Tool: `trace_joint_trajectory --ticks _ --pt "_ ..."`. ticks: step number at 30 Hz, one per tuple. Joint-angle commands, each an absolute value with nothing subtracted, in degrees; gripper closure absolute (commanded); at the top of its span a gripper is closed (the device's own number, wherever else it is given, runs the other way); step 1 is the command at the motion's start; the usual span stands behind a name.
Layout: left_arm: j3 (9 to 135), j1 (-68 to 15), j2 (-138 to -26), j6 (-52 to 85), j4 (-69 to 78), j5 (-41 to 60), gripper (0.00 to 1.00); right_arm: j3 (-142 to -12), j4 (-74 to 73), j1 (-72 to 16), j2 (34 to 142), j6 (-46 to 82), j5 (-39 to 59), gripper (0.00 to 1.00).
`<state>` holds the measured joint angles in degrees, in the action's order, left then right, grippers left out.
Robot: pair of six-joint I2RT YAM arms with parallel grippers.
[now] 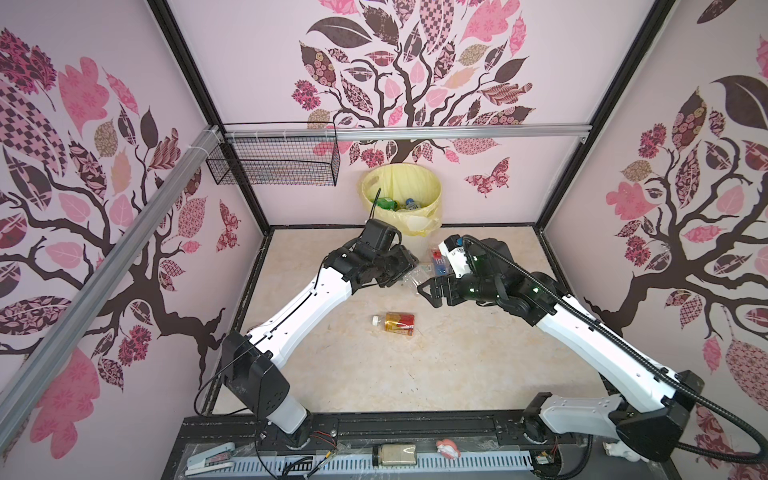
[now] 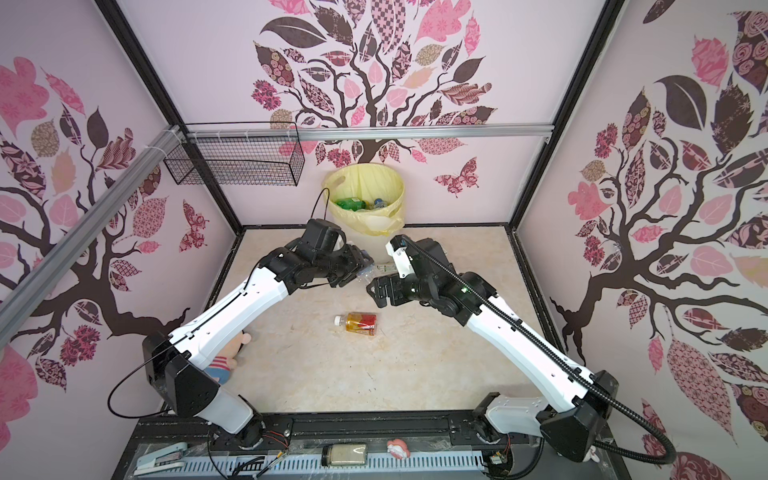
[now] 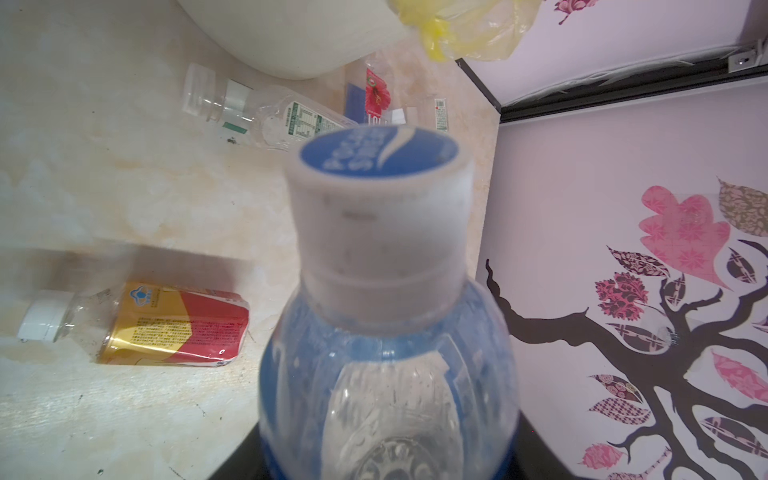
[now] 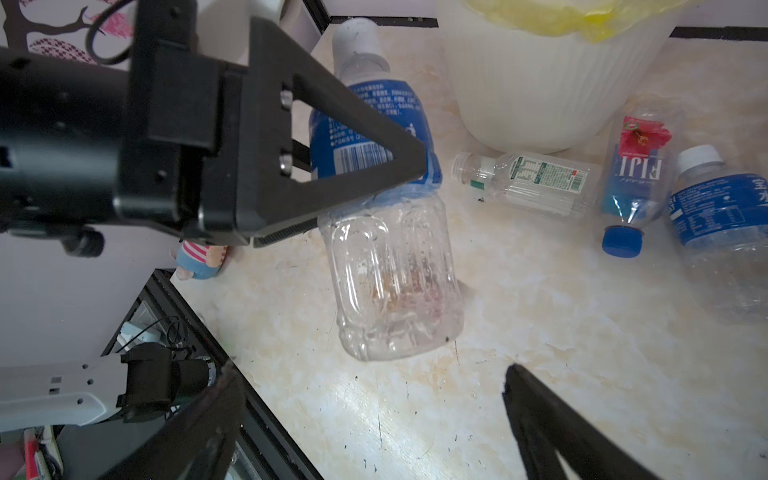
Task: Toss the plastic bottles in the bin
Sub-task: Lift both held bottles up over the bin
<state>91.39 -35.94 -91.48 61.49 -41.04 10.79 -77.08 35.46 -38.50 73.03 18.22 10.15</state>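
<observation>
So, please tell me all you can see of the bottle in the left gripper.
The bottle is clear plastic with a blue label around its upper half and a white cap with a blue top. It looks empty. The left gripper clamps it at the label, tilted, seemingly off the table, near the bin.

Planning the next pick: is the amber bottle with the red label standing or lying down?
Lying on its side: the amber bottle rests flat on the table, its white cap pointing sideways, in both top views.
</observation>
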Motion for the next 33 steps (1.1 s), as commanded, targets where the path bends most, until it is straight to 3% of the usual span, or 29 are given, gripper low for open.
trace_joint_trajectory --ticks 1,7,13,22,27,33 --pt "96.2 -35.3 -92.1 60.3 -40.3 13.6 0.48 -80.2 34.4 -37.0 75.6 19.5 11.3 0.01" --pt "98.9 -33.7 -93.1 61.5 -39.3 17.9 0.49 -82.6 32.6 -36.3 78.9 19.5 11.8 0.02" --pt "100.0 -31.9 -92.9 62.9 -39.3 20.3 0.49 -84.6 29.4 -36.1 82.1 20.8 13.7 0.1" --pt "100.2 -29.5 -92.2 63.4 -40.3 20.8 0.46 -89.1 28.4 -36.1 85.5 20.7 14.6 0.32" --pt "100.5 -27.7 -91.9 64.1 -41.1 19.6 0.31 -89.0 27.5 -36.0 85.8 21.1 14.6 0.45" --pt "105.2 -24.9 -92.5 64.0 -43.8 18.4 0.09 -90.5 27.3 -35.9 86.2 20.5 12.3 0.46"
